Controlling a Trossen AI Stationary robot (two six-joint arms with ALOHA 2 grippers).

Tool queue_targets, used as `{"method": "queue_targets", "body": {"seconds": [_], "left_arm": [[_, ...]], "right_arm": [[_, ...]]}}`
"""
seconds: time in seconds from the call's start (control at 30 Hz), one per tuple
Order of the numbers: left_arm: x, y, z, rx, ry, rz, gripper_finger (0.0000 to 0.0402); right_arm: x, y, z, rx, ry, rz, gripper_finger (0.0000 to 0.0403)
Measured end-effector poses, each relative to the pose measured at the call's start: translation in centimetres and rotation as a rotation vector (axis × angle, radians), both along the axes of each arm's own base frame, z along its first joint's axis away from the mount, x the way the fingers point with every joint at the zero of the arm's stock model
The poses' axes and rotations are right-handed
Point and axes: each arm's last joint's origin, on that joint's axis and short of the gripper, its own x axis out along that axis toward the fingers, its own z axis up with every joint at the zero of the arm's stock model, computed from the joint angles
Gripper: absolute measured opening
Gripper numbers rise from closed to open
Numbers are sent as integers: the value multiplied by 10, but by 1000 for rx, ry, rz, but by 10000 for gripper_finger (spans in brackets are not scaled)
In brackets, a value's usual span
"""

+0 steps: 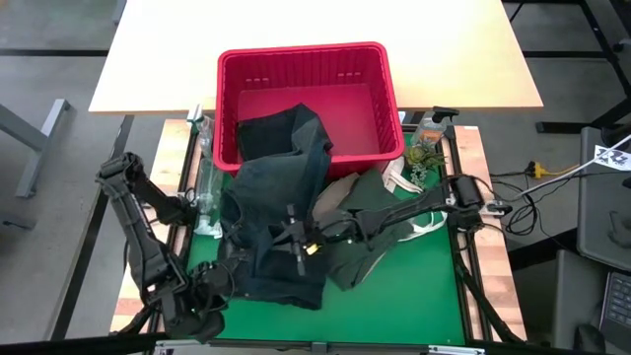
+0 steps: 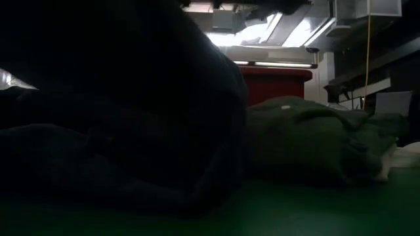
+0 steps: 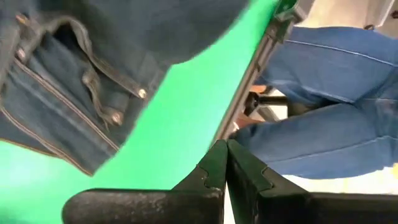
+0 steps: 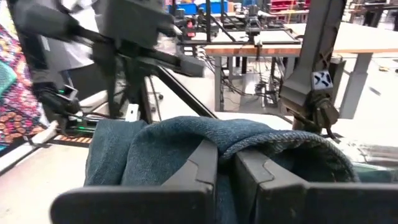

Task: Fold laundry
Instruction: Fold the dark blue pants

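Observation:
Dark blue denim jeans (image 1: 276, 197) lie draped from the red basket's front wall down onto the green mat. My right gripper (image 1: 298, 251) reaches in from the table's right and is shut on the jeans (image 4: 155, 149). An olive-green shirt (image 1: 380, 212) and a tan piece (image 1: 340, 192) lie bunched on the mat beneath my right arm. My left gripper (image 1: 223, 278) hangs at the near left, beside the jeans' edge. In the left wrist view this gripper (image 3: 224, 152) is shut on nothing, over bare mat, with the jeans' pocket (image 3: 68, 81) beyond. My right gripper pinches a bunched fold of the denim (image 4: 249, 138) between its two fingers. The cloth humps over the fingertips (image 4: 205, 158) and falls on both sides. The fingers lie level, coming from the table's right. The jeans' far end rests on the basket, and their near part lies on the mat.
The red basket (image 1: 306, 61) stands at the mat's far edge, with a spray bottle (image 1: 431, 126) to its right and clear plastic items (image 1: 205, 177) at its left. Bare green mat (image 1: 414, 296) lies at the near right. A person's legs in jeans (image 3: 329, 93) stand past the table's edge.

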Motion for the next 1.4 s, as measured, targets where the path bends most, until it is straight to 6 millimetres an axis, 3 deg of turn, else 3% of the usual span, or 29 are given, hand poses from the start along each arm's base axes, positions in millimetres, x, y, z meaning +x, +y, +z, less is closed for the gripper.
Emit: {"method": "queue_targets", "body": {"seconds": [0.17,0.3,0.43,1.03,1.4], "left_arm": [[-1,-3,1,-42,-43,109,3],[2,-3,2,-68,-79,203,3],[6,1,2,-53,-75,216,9],[10,5,0,-45,-42,225,111],[19,-11,-31,54,81,98,196]], "right_arm": [[26,4,-15,-1,6,-1,24],[35,2,-19,-6,38,-6,24],[36,-2,-22,-11,71,-16,24],[36,-2,-23,-11,89,10,24],[36,-2,-24,-11,90,11,24]]}}
